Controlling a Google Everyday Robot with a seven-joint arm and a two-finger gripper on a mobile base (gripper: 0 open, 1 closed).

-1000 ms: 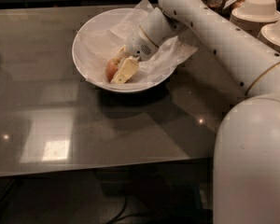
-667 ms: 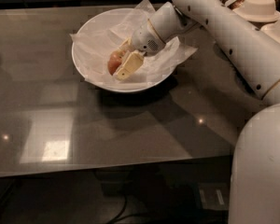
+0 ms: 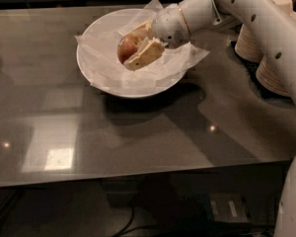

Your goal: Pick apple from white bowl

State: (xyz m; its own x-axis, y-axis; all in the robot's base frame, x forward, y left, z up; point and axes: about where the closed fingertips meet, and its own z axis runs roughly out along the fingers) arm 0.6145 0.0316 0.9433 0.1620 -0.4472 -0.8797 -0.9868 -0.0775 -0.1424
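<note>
The white bowl point(image 3: 96, 75), lined with crumpled white paper, stands on the grey table toward the back. The reddish-orange apple point(image 3: 127, 47) sits between my gripper's point(image 3: 136, 47) two cream fingers point(image 3: 146, 55), which are closed on it. The apple is held a little above the bowl's paper lining, over the bowl's middle. My white arm reaches in from the right, across the bowl's right rim.
Stacks of beige paper bowls point(image 3: 274, 48) stand at the table's right back, just behind my arm. The grey glossy table point(image 3: 138, 132) stretches forward to its front edge, with floor and cables below it.
The gripper has risen with the apple between its fingers, lifting it off the bowl's lining. The camera view has not shifted, so the bowl appears in the same place.
</note>
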